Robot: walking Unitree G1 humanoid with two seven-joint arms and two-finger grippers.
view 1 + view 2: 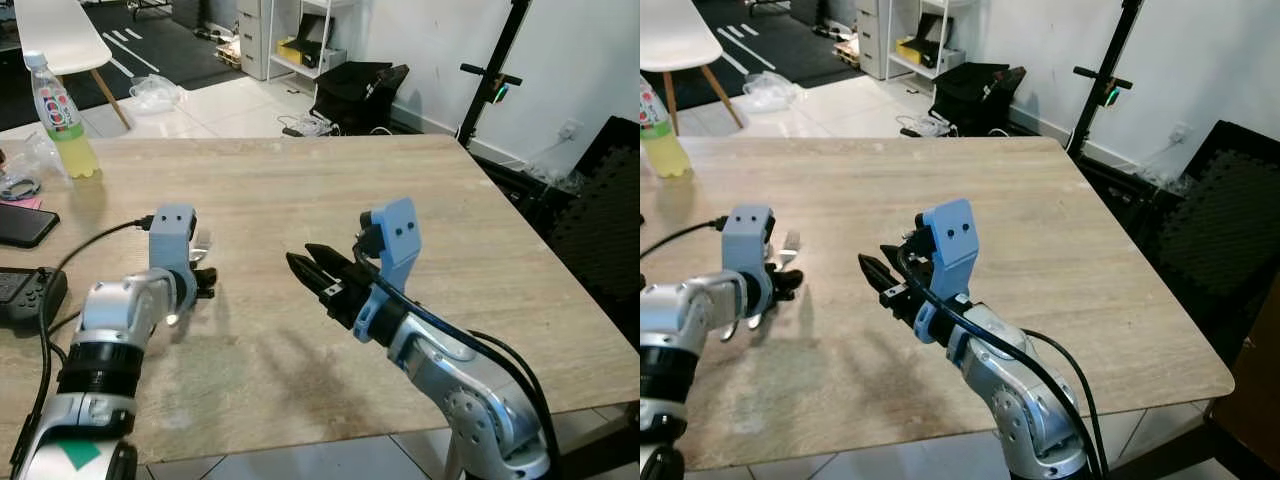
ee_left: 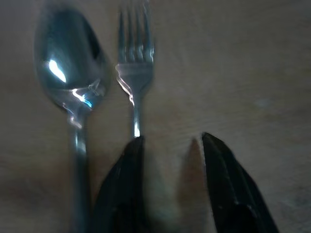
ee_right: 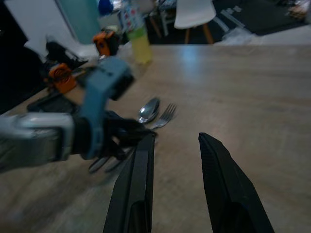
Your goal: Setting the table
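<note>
- The surface (image 1: 300, 180) is a pale wood top, and a white tile floor (image 1: 215, 105) lies past its far edge.
- Across that floor from the surface stand a white wall, a black bag (image 1: 355, 92) and a white shelf unit (image 1: 290, 40).
- A bottle (image 1: 62, 118) of yellow drink stands on the surface near its far left corner. A white chair (image 1: 60, 35) stands on the floor behind it.
- A dark phone (image 1: 25, 225) and a black controller (image 1: 25, 295) lie on the surface at its left edge, nearer to the robot than the bottle.
- The left gripper (image 1: 203, 283) is low over the near left part of the surface. In the head views, a bit of shiny metal peeks out just past its blue camera block.
- The left wrist view tells more: a spoon (image 2: 73, 68) and a fork (image 2: 136, 53) lie side by side on the surface, with their heads pointing away from the gripper.
- There the jaws are open. One black finger (image 2: 121, 189) covers the fork handle, so I cannot tell if it touches. The other finger is off to the side, over bare wood.
- The right gripper (image 1: 305, 268) hangs in the air over the middle of the surface and points at the left gripper. Its jaws are open and hold nothing.
- The right wrist view shows the spoon and fork lying just beyond the left gripper, but this picture is dim and blurry.
- The spoon and fork handles are partly hidden under the left gripper.
</note>
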